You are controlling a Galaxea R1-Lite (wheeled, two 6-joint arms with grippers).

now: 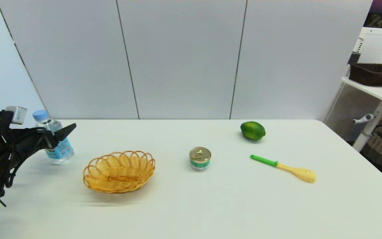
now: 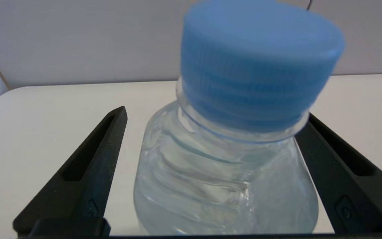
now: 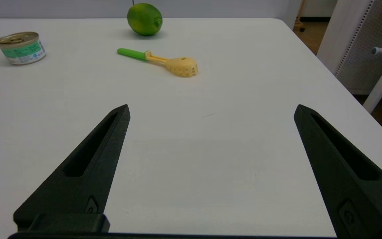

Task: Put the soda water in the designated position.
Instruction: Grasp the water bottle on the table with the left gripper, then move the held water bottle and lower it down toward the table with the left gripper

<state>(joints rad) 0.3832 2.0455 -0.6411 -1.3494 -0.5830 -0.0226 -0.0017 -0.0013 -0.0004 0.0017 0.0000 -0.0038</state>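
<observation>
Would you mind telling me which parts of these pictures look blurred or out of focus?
Left wrist view: the soda water fills the picture, its cap soft at the edges. Head view: the basket has a smeared shadow in front. Right wrist view: the can and lime read clearly.

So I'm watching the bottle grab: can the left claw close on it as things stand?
Probably yes. The bottle stands upright between the open left claw fingers, with a gap on at least one side and nothing between; the basket sits apart.
</observation>
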